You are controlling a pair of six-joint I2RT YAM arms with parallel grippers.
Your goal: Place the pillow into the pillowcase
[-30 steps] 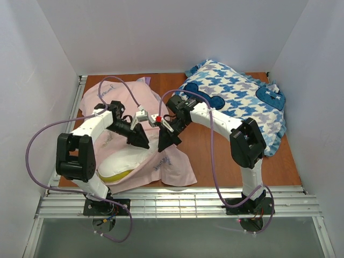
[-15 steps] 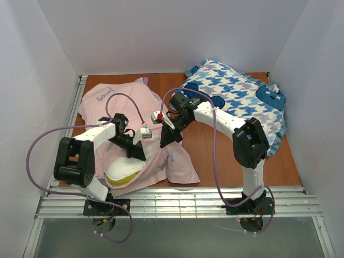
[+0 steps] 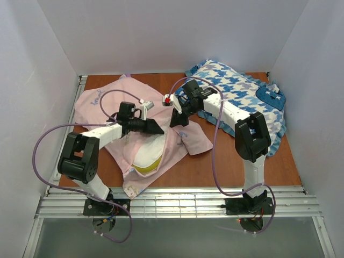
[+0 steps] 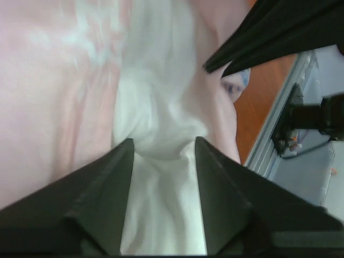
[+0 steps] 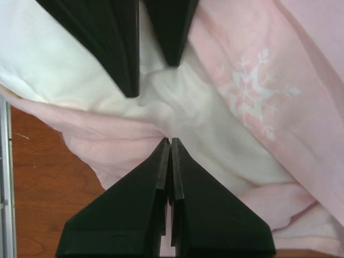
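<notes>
Two grippers meet at the far side of the pillow (image 3: 146,153). The left gripper (image 4: 163,141) has its fingers apart, with a thick bunch of the white pillow squeezed between them. The right gripper (image 5: 170,141) is pressed closed, as it seems on a thin pink fold of the pillowcase (image 3: 102,99) just beside the pillow. I judge the task as about half done. Pink cloth wraps the pillow partly, but its white face and its near yellow edge lie bare.

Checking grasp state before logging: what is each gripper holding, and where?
Left gripper clamps a bunched white fold of the pillow. Right gripper is shut on a pink fold of the pillowcase, right beside the exposed pillow.
</notes>
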